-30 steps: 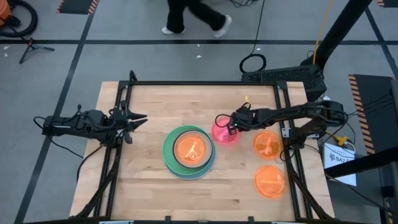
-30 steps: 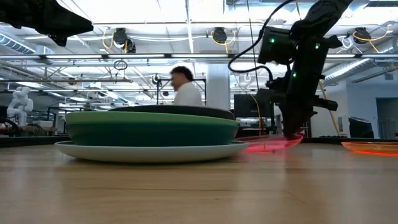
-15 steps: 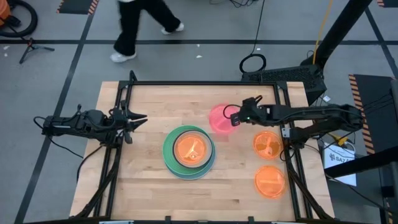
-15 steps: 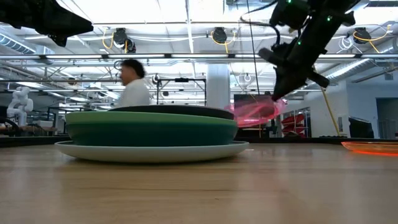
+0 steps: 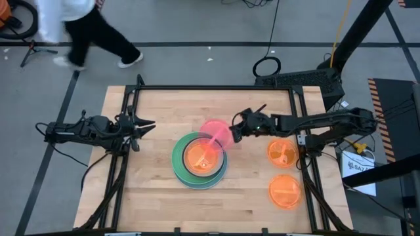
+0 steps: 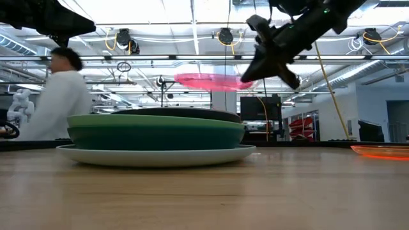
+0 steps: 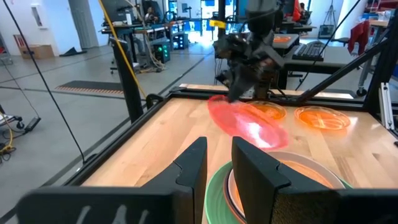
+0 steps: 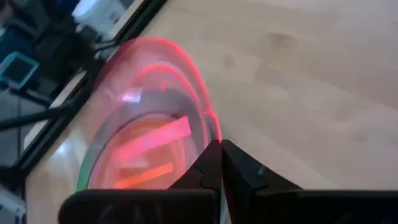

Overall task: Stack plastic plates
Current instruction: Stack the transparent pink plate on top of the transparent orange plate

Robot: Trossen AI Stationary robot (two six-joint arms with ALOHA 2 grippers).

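We see the right pincer (image 5: 234, 130) clamped tight on the rim of the pink plate (image 5: 216, 132), holding it in the air above the right far edge of the stack (image 5: 199, 160). From table height the pink plate (image 6: 208, 80) hangs roughly level, clear of the stack's top with open space between them. The stack sits near the middle of the bench (image 5: 157, 196): a pale plate at the bottom, dark teal and light green above it, a dark grey one higher (its rim is all we can make out from the low view), and an orange plate (image 5: 199, 155) uppermost. Two more orange plates (image 5: 283, 152) lie on the bench's right side, one nearer than the other. The left pincer (image 5: 146, 124) waits at the bench's left edge, its fingers (image 7: 189, 168) partly parted and holding nothing. A person (image 5: 79, 29) walks on the floor beyond the far left corner.
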